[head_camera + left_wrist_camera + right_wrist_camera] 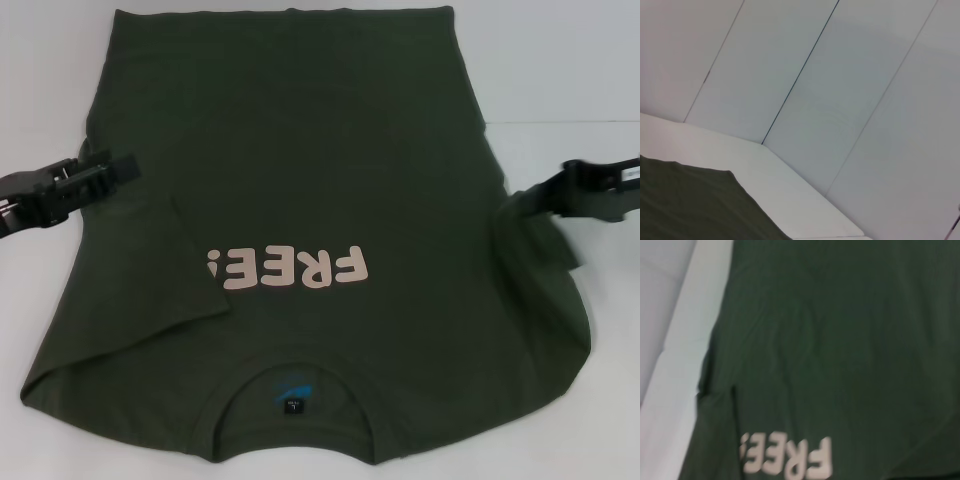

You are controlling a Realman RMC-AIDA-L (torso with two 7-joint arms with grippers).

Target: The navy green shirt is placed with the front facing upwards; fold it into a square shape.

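Observation:
The navy green shirt lies front up on the white table, collar and blue label nearest me, the pink "FREE!" print upside down. Its left-hand sleeve is folded inward over the body. My left gripper hovers at the shirt's left edge, open and holding nothing. My right gripper is at the right edge, shut on the right-hand sleeve, whose fabric rises bunched up to it. The right wrist view shows the shirt and its print. The left wrist view catches a shirt corner.
White table surface runs around the shirt, with a bare strip beside it. Pale wall panels stand behind the table's far edge.

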